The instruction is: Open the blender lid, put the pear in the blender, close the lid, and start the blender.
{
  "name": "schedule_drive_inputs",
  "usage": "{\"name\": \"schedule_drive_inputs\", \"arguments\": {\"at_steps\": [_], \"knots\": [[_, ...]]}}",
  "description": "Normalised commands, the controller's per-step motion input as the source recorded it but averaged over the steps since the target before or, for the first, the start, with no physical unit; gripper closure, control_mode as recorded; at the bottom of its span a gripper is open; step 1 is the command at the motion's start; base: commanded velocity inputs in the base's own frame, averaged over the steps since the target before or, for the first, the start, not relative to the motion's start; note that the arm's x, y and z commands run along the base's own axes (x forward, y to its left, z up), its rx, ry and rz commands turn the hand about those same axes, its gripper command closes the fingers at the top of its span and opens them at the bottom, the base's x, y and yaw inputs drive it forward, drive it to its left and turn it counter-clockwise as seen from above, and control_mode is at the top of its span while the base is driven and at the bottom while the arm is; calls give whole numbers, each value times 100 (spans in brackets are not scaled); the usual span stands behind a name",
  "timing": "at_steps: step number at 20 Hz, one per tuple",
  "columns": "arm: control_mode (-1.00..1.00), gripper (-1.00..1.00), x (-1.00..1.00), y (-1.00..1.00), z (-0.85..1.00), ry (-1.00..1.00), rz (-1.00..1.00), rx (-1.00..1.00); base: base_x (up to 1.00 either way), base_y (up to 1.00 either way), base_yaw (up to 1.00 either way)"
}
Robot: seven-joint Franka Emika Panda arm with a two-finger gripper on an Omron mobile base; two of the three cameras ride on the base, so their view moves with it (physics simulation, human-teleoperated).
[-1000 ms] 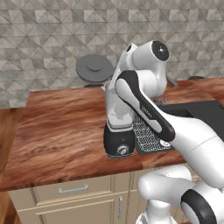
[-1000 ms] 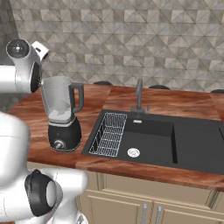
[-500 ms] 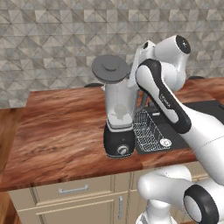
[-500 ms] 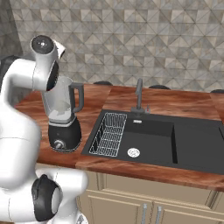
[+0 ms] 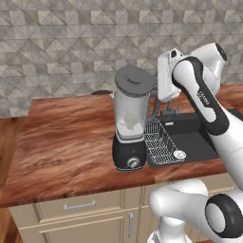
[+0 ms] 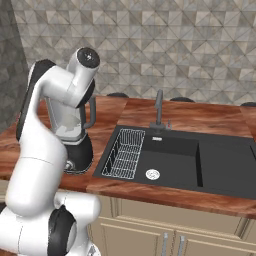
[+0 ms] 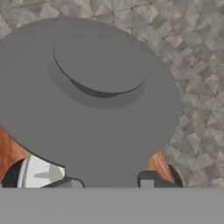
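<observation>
The blender point(image 5: 129, 142) stands on the wooden counter just left of the sink, its black base and silver knob point(image 5: 133, 163) facing the front. The dark grey blender lid point(image 5: 135, 78) lies over the top of the clear jar; I cannot tell whether it is fully seated. My gripper point(image 5: 155, 89) reaches in from the right and is shut on the lid's edge. In the hand view the blender lid point(image 7: 87, 100) lies between my gripper's point(image 7: 107, 181) dark fingertips. A pale shape point(image 5: 130, 122) low in the jar may be the pear; I cannot tell. My arm hides part of the blender point(image 6: 80, 150) in the right base view.
A black sink point(image 6: 180, 160) with a wire dish rack point(image 6: 124, 159) and a faucet point(image 6: 158, 107) lies right of the blender. The tiled wall point(image 5: 57, 52) stands close behind. Bare wooden counter point(image 5: 66, 137) stretches to the left.
My arm has swung right with the lid, carrying it from behind and left of the blender to the top of the jar. The blender has stayed in place.
</observation>
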Motion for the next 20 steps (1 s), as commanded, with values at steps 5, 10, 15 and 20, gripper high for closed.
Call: {"name": "schedule_drive_inputs", "arguments": {"at_steps": [5,10,15,20], "knots": [[-100,100,0,-9,-15,10,18,-9,0,0,0],[-100,100,2,0,-8,14,9,-19,0,0,0],[-100,100,23,0,0,4,0,-16,0,0,0],[-100,100,50,0,2,0,0,-1,0,0,0]]}}
